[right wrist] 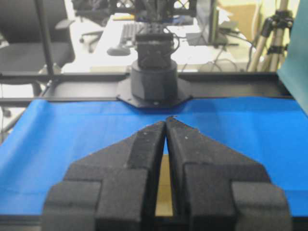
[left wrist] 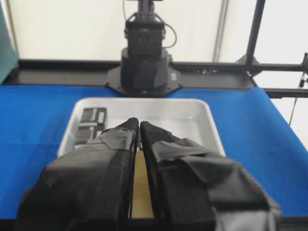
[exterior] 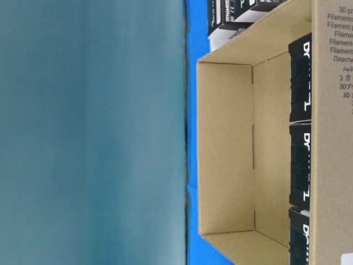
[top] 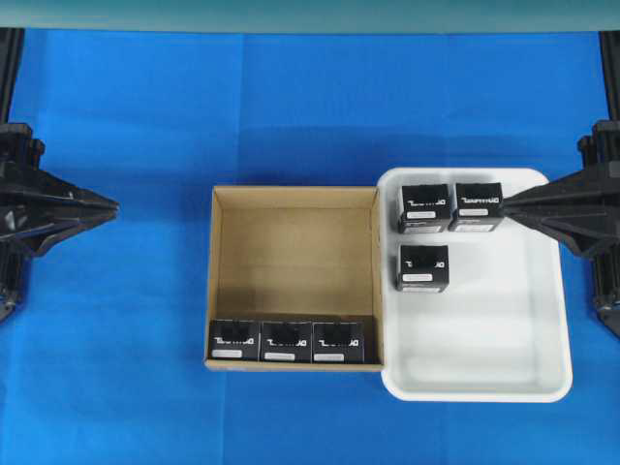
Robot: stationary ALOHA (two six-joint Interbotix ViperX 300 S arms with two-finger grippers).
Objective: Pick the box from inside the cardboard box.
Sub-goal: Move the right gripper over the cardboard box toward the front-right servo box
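Here, a square brown corrugated cardboard box [top: 295, 279] with low walls, well ahead of the left end effector [top: 113, 205], on a table [top: 126, 107] draped in smooth blue cloth. Inside, along the wall on the overhead view's lower side, three small black cube-like boxes in a row touching side to side: the box [top: 233, 340] nearest the left end effector, white lettering up, white label strip toward the carton wall. Just below the right end effector [top: 507, 202], a glossy white rounded plastic tray [top: 504, 329] with three more black boxes [top: 423, 208]. Both end effectors slightly open, empty, padded tips close together, touching nothing.
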